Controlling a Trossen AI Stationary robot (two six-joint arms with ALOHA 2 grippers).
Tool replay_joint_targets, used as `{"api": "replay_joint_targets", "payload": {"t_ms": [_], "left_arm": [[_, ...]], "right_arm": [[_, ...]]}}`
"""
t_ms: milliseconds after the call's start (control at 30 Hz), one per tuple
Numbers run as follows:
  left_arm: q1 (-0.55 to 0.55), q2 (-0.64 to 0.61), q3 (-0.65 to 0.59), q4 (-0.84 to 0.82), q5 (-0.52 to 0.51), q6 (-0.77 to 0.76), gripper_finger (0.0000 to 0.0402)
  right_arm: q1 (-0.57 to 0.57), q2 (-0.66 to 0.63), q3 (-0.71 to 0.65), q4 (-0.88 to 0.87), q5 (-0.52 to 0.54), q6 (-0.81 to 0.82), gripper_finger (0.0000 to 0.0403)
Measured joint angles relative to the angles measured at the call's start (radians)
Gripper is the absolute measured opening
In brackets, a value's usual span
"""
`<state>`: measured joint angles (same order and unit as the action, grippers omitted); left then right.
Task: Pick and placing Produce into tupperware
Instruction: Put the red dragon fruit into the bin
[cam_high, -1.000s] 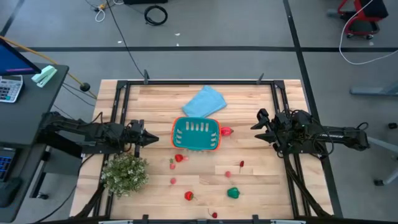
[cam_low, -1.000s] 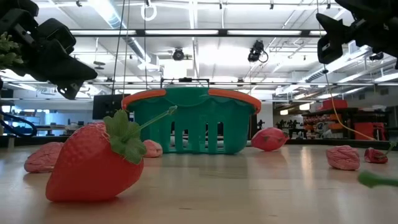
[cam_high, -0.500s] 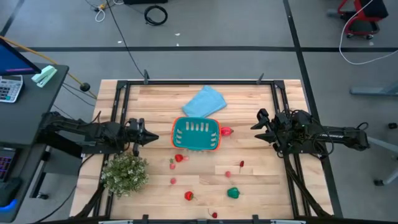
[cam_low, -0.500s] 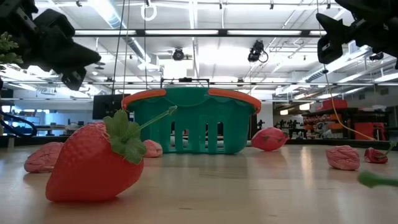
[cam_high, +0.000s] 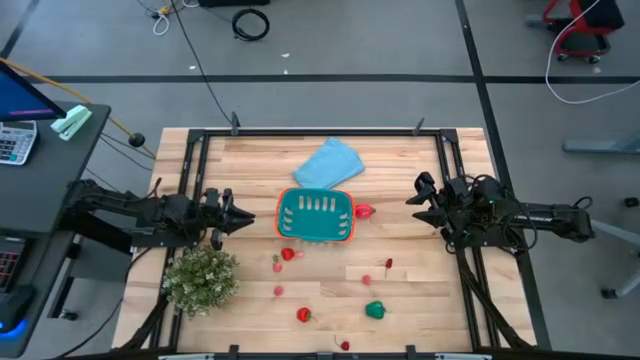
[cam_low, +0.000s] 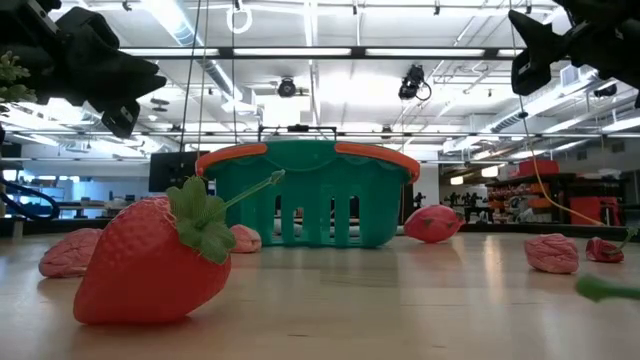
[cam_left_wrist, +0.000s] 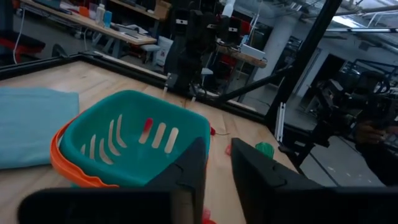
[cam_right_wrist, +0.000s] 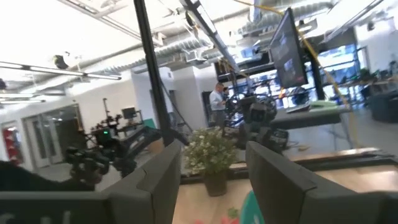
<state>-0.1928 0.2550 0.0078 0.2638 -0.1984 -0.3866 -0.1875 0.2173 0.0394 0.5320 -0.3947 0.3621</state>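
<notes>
Left gripper (cam_high: 245, 213) has risen a little; right gripper (cam_high: 414, 200) nudged slightly up-frame.

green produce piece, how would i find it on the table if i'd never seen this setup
Start from the teal tupperware with the orange-red rim in the middle of the table. In the high view, look below it and a little right, near the table's bottom edge. The green produce piece lies there, the only green one among small red pieces such as the strawberry to its left.
</notes>
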Motion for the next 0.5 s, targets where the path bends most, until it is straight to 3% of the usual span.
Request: {"api": "replay_joint_targets", "payload": {"t_ms": [300, 500], "left_arm": [[0.000, 0.000, 0.000, 0.005, 0.000, -0.028, 0.0160], [0.000, 0.000, 0.000, 0.006, 0.000, -0.055, 0.0159]], "right_arm": [[0.001, 0.000, 0.000, 0.044, 0.002, -0.014, 0.0188], [0.001, 0.000, 0.000, 0.060, -0.026, 0.258, 0.0188]]}}
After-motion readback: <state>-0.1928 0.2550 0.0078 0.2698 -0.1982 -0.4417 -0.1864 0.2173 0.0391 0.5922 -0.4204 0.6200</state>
